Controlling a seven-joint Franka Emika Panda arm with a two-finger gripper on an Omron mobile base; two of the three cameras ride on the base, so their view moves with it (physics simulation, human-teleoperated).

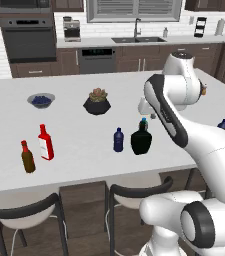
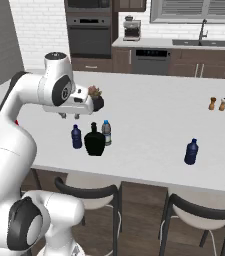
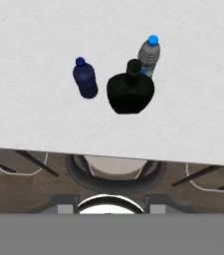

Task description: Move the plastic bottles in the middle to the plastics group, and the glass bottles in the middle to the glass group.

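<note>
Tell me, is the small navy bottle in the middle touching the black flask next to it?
Apart. In the hand view, white counter shows between the navy bottle and the black flask.

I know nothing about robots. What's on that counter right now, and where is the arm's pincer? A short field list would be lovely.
middle cluster: navy bottle, black flask, clear bottle with blue cap, standing close together
left group: red bottle, brown bottle
right side: lone navy bottle
also on counter: bowl, potted plant, two shakers
pincer: above the cluster, holding nothing
sorting: not yet begun
</note>
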